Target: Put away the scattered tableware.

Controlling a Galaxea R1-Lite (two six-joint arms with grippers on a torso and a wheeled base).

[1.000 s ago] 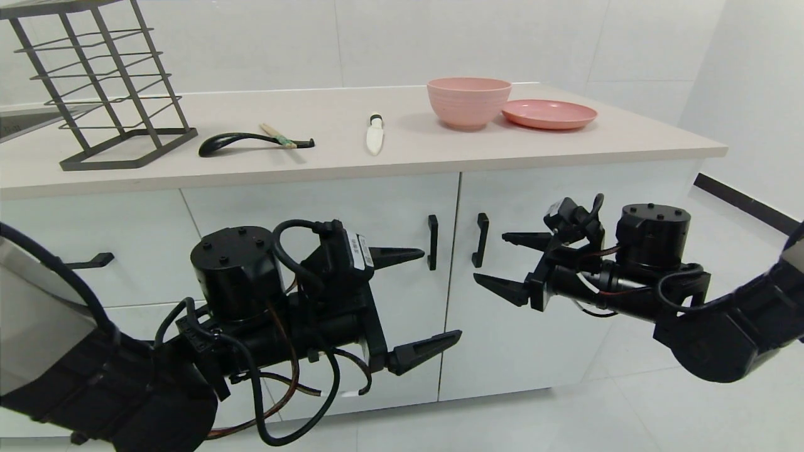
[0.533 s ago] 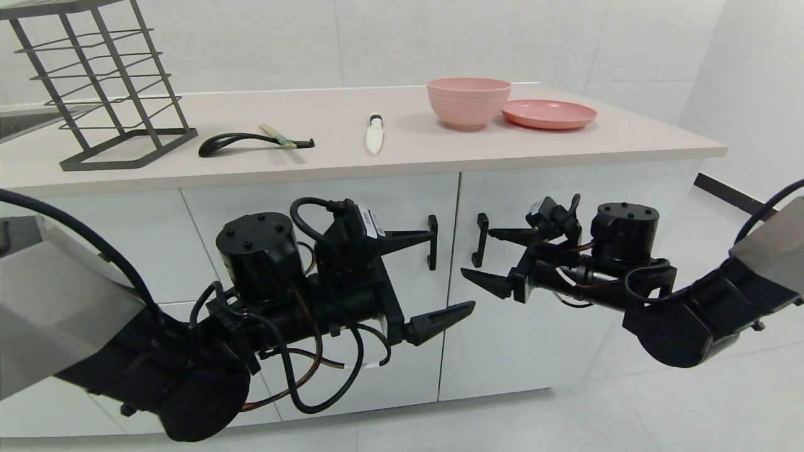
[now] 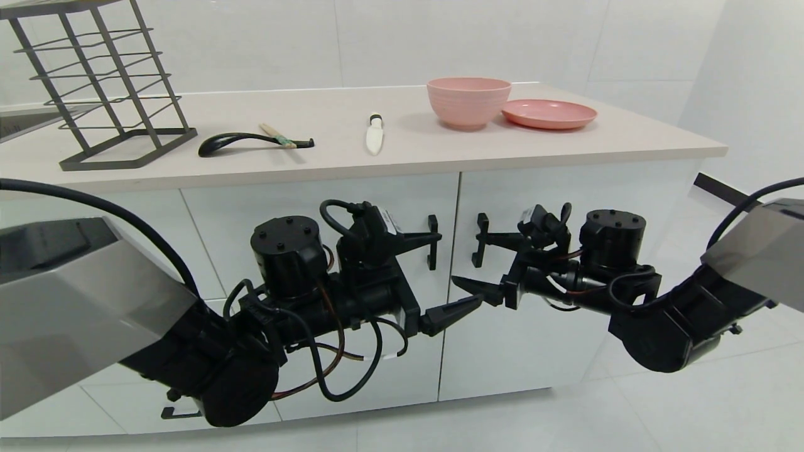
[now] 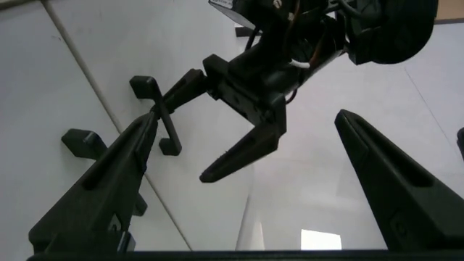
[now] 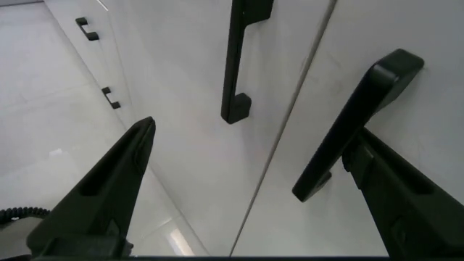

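Note:
On the counter lie a black spoon [image 3: 235,142], chopsticks [image 3: 278,135] and a white knife [image 3: 374,134]. A pink bowl [image 3: 468,102] and a pink plate [image 3: 548,113] stand further right. Both arms hang below the countertop in front of the white cabinet doors. My left gripper [image 3: 457,270] is open, its upper fingertip at the left door handle [image 3: 433,242]. My right gripper [image 3: 468,258] is open too, with its upper finger against the right door handle [image 3: 481,238] [image 5: 362,123]. The left wrist view looks between its own fingers [image 4: 109,188] at the right gripper [image 4: 243,101].
A dark wire dish rack [image 3: 107,88] stands at the counter's left end beside a sink corner [image 3: 25,122]. The two grippers' lower fingertips nearly meet in front of the door seam [image 3: 453,251]. Open tiled floor [image 3: 659,414] lies to the right.
Both arms have closed in on the cabinet doors. Each upper fingertip went from short of its handle to at it. Both grippers stayed open.

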